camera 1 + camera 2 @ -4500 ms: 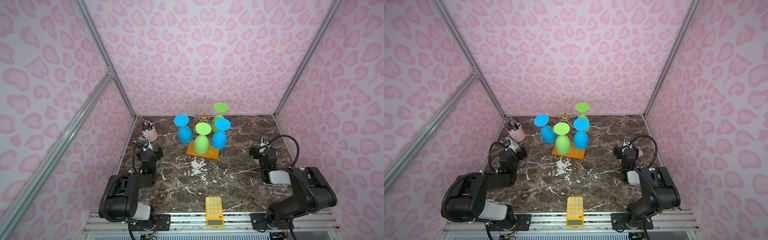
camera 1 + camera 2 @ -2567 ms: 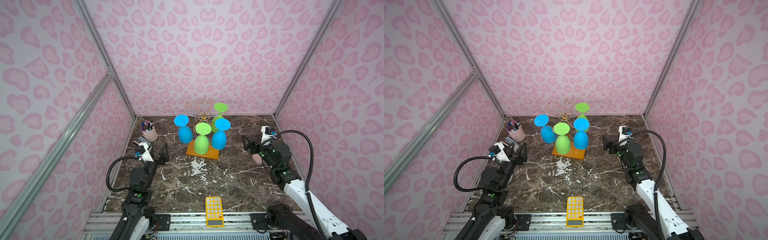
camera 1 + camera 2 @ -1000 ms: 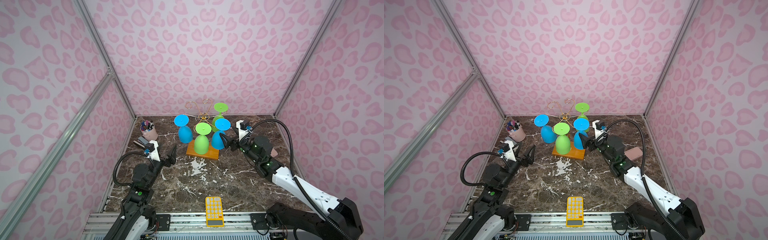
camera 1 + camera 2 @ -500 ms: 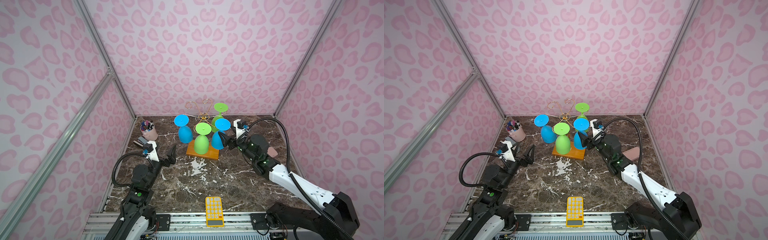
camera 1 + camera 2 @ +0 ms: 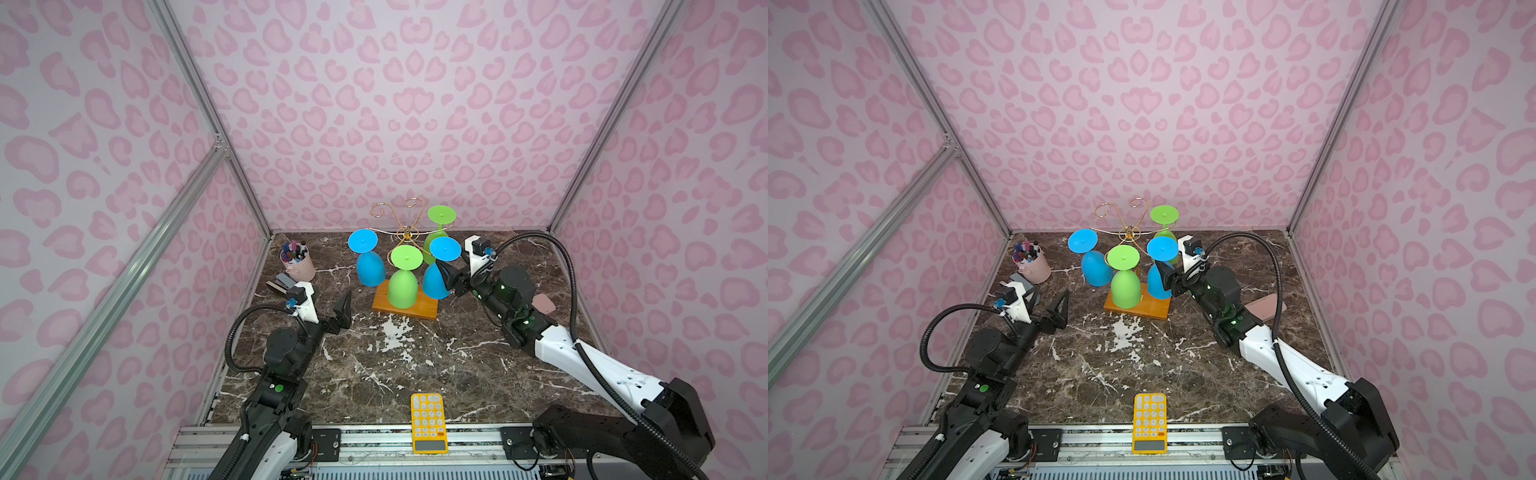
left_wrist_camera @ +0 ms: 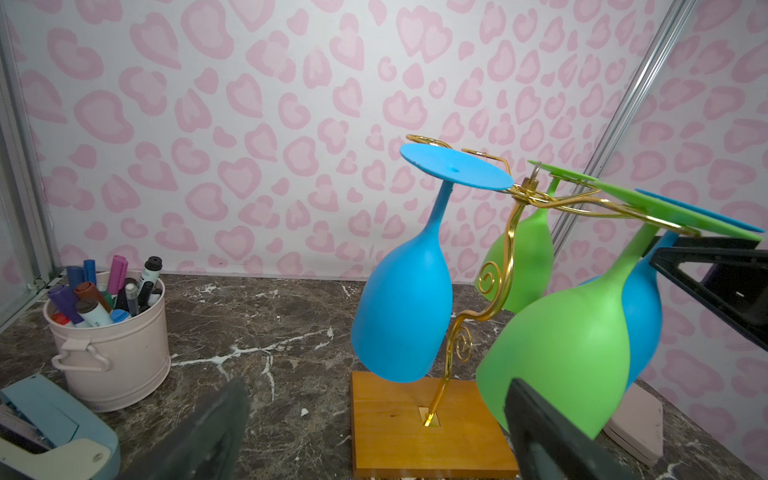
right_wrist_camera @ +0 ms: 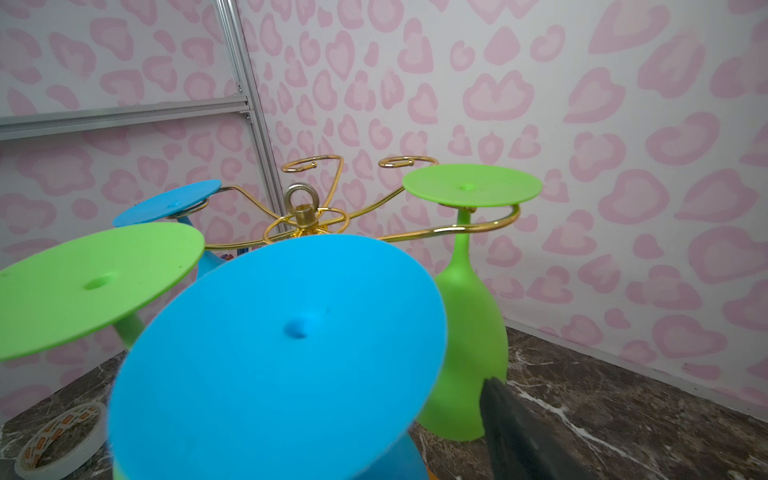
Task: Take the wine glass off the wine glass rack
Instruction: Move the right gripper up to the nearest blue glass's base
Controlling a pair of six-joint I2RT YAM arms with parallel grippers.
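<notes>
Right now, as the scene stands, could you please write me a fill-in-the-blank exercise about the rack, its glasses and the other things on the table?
1. The number of glasses hanging upside down on the wine glass rack is ____.
2. The glass at the right pincer is coloured ____.
3. The markers stand in a ____ bucket.
4. The calculator at the front edge is ____.

Missing words: four; blue; pink; yellow.
</notes>
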